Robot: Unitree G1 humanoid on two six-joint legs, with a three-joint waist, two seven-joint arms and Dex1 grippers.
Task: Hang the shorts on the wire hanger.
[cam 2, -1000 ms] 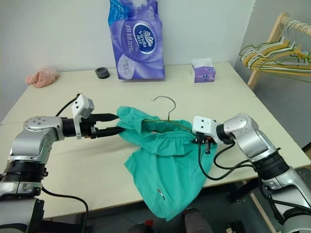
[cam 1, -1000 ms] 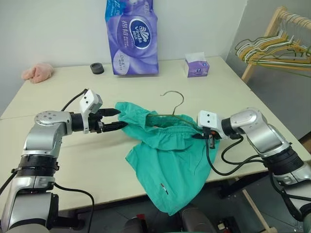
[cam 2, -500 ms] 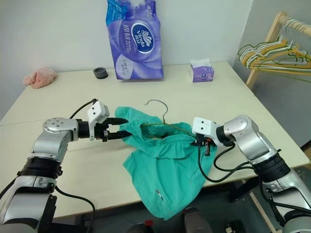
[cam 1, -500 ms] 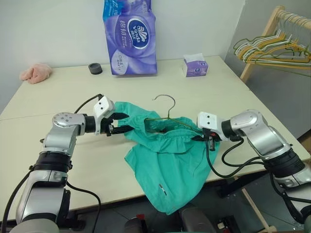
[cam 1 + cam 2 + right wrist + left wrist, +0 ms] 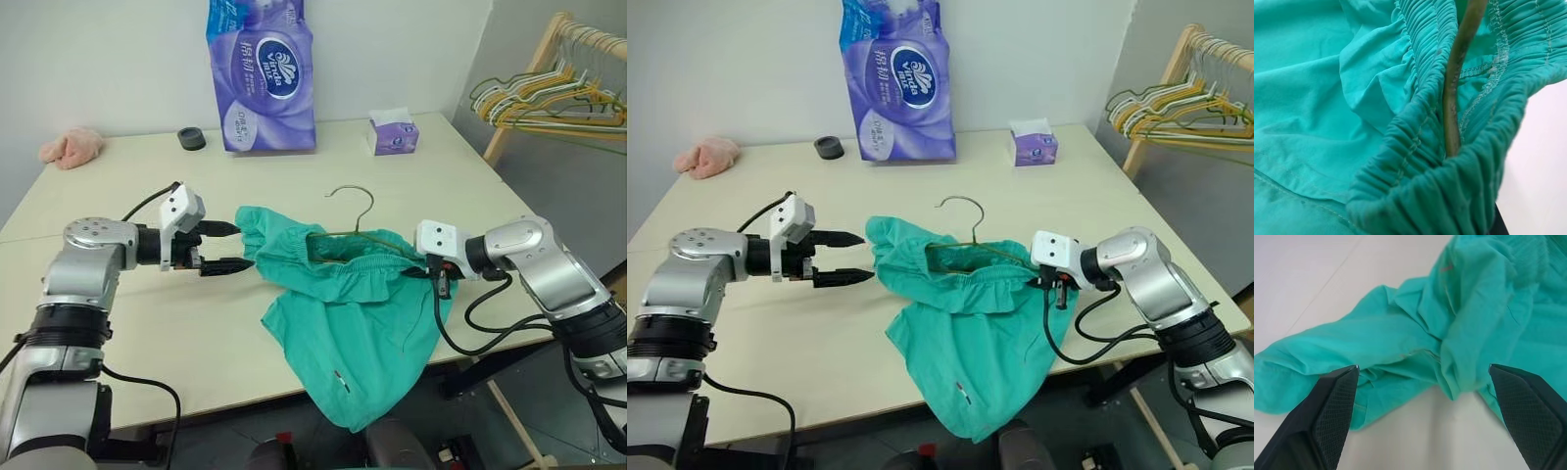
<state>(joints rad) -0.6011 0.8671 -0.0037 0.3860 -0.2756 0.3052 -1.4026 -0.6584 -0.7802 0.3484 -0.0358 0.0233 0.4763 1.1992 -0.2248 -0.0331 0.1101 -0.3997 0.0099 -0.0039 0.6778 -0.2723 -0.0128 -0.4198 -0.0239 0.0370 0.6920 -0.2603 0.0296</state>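
The shorts lie near the tabletop's front edge, one leg hanging over it. The wire hanger sits inside the gathered waistband, hook sticking out toward the back. The right end effector is clamped on the waistband and wire. The left end effector hovers just beside the shorts, fingers spread wide, holding nothing.

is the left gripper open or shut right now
Open: the left gripper has its two black fingers spread wide, nothing between them, just short of the shorts.
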